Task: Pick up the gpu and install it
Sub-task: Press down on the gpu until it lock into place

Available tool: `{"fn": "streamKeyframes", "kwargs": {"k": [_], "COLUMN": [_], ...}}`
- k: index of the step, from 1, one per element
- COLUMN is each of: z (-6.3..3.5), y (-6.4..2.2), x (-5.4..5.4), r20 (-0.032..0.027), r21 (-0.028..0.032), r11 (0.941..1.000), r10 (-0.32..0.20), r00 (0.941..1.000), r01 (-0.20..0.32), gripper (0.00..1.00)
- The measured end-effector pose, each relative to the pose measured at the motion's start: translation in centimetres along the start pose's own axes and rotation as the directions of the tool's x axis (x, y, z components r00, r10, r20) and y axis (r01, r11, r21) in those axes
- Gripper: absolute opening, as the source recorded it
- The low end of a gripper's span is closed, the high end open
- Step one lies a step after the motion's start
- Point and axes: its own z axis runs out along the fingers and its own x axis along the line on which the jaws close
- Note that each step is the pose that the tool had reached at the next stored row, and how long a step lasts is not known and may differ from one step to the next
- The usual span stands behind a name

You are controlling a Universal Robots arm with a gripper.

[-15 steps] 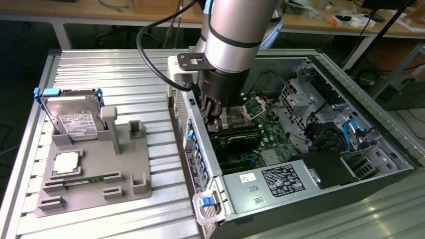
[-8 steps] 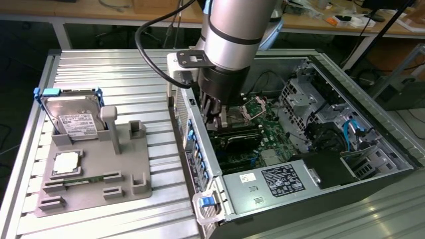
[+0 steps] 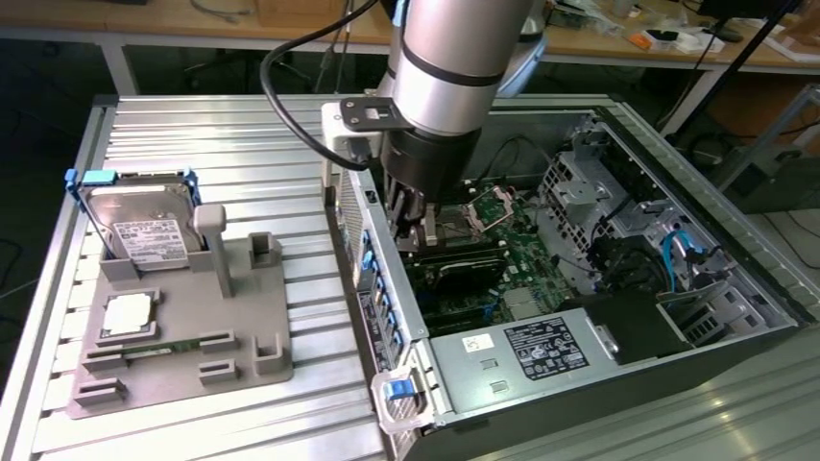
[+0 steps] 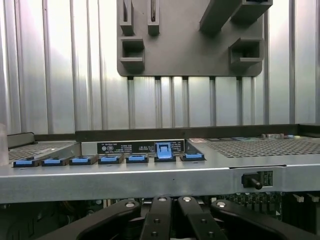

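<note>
Ribbed metal bench w/ open PC case (image 3: 717,240) — fingers (image 3: 413,223) closed inside, gpu (image 3: 458,261) just below — touching?

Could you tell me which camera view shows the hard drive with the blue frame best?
The exterior view: the hard drive stands upright in the grey holder on that view's left, label facing the camera. The wrist view catches part of the holder, without the drive.

GPU (image 3: 459,261): a thin dark card lying inside the open case (image 3: 666,144), seen as a long black strip across the green motherboard (image 3: 519,252), directly beneath the arm's fingers and near the case's rear wall with the blue slot clips.
</note>
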Motion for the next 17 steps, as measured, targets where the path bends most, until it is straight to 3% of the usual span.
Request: {"fn": "streamKeyframes", "kwargs": {"k": [6,7,9,10,17], "z": [0.42,0.24,-0.59,-0.65,-0.7], "y": [-0.08,-0.11,-0.27,-0.26,-0.26], "x": [-0.1,-0.2,-0.5,-0.5,-0.4], "r20": [-0.0049,-0.0076,-0.0219,-0.0233,-0.0241], "r21": [-0.0036,-0.0056,-0.0156,-0.0162,-0.0169], "r11": [1.0,1.0,0.9999,0.9999,0.9999], "r10": [0.0,0.001,0.002,0.001,0.001], "r00": [1.0,1.0,0.9998,0.9997,0.9997], "r01": [0.0,-0.001,-0.002,-0.002,-0.001], "gripper": [0.11,0.11,0.11,0.11,0.11]}}
